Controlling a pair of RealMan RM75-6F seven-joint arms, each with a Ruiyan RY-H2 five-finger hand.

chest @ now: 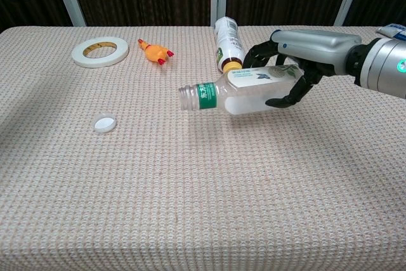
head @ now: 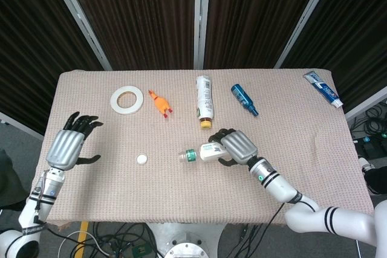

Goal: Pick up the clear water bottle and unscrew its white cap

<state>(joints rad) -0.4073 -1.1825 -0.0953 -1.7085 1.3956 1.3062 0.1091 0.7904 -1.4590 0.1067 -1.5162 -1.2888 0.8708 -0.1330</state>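
Nearest the front edge of the worktop (head: 181,191), the right hand (head: 237,147) grips the clear water bottle (chest: 238,92) around its body, dark fingers (chest: 285,101) wrapped over and under it; the bottle lies on its side with its open neck and green band pointing toward the left edge, near the middle of the worktop, and whether it rests on the cloth or hangs just above it cannot be told. The white cap (chest: 104,122) is off the bottle and lies by itself, open side up, on the cloth well apart from the neck, toward the front left part of the worktop. Over the left part of the worktop, seen only in the head view, the left hand (head: 66,147) holds nothing, its fingers spread and pointing away from the robot, clear of the cap. Further back, just behind the gripped bottle, a white bottle with a yellow cap (head: 205,101) lies on its side, cap end toward the front. To its left lie an orange rubber chicken toy (chest: 155,52) and, nearer the far left corner, a roll of white tape (chest: 100,51) lying flat. To its right lies a small blue bottle (head: 244,99), and a toothpaste tube (head: 323,89) sits at the far right corner.
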